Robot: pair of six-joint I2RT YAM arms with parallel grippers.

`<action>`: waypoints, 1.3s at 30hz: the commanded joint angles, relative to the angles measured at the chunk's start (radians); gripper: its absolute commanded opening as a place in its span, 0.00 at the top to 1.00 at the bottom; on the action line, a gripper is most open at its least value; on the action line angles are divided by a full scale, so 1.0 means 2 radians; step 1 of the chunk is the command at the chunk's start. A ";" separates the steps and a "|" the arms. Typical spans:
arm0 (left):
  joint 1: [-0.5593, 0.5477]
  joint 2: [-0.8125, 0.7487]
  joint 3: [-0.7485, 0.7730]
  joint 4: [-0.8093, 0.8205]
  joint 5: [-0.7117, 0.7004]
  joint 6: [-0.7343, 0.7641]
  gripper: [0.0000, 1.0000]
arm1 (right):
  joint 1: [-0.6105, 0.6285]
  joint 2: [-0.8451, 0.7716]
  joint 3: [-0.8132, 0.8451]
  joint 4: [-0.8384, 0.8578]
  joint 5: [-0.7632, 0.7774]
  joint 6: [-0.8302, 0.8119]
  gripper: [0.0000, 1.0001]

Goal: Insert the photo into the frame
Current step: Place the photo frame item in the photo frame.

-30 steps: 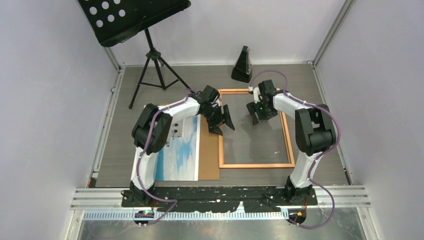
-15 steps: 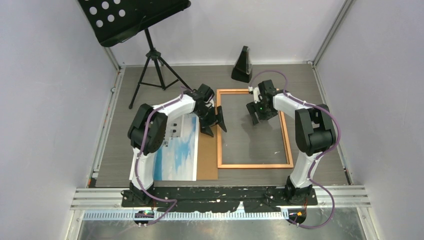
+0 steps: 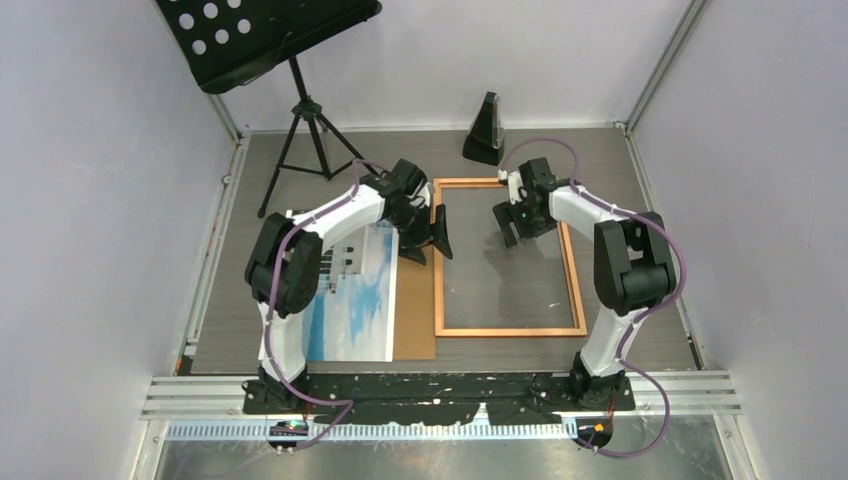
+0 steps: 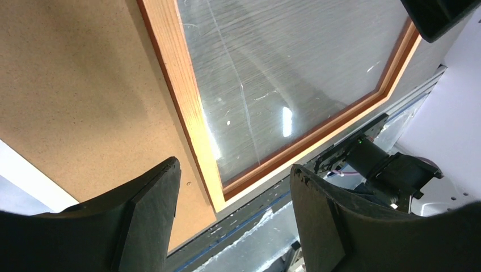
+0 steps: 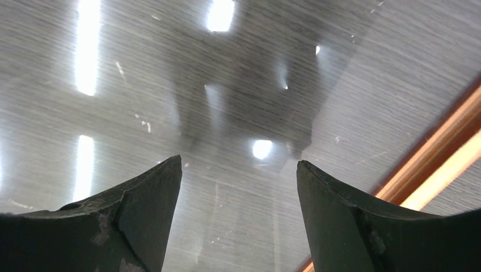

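The photo [image 3: 362,300] lies flat on the left side of the table [image 3: 230,290], partly under the left arm, its sky and white building facing up. It rests on a brown backing board [image 3: 416,322], of which a strip shows along the photo's right edge. The frame [image 3: 511,331] lies flat right against that board, with a glossy scratched pane [image 4: 272,68] inside it. The left gripper [image 3: 430,248] hangs above the frame's left rail toward the far end, its fingers [image 4: 142,226] spread apart with nothing between them. The right gripper [image 3: 522,230] hovers over the far part of the pane, its jaws likewise apart and empty. A music stand [image 3: 270,40] and a metronome [image 3: 485,130] stand at the back.
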 commanded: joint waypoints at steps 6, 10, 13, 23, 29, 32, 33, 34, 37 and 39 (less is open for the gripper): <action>0.011 -0.058 0.019 0.004 0.005 0.106 0.30 | 0.001 -0.107 -0.033 0.017 -0.067 -0.003 0.07; 0.022 -0.083 0.013 0.015 0.013 0.145 0.30 | 0.004 -0.130 -0.058 0.024 -0.101 -0.006 0.01; 0.034 -0.099 0.013 0.021 0.027 0.171 0.29 | 0.014 -0.140 -0.076 0.026 -0.110 -0.012 0.03; 0.094 -0.148 0.009 0.002 0.039 0.238 0.27 | 0.106 -0.137 -0.108 0.022 -0.080 -0.037 0.04; 0.131 -0.177 -0.005 0.000 0.053 0.254 0.24 | 0.154 -0.118 -0.113 0.018 -0.053 -0.031 0.03; 0.143 -0.188 -0.008 -0.001 0.059 0.254 0.23 | 0.175 -0.105 -0.113 0.018 -0.033 -0.026 0.03; 0.147 -0.191 -0.008 -0.001 0.060 0.254 0.23 | 0.186 -0.103 -0.113 0.017 -0.019 -0.025 0.03; 0.149 -0.194 -0.009 -0.001 0.060 0.254 0.21 | 0.196 -0.100 -0.114 0.017 -0.013 -0.024 0.03; 0.158 -0.203 -0.009 -0.001 0.060 0.253 0.19 | 0.216 -0.095 -0.116 0.015 0.011 -0.021 0.02; 0.163 -0.206 -0.010 0.001 0.062 0.252 0.19 | 0.229 -0.092 -0.118 0.014 0.021 -0.020 0.02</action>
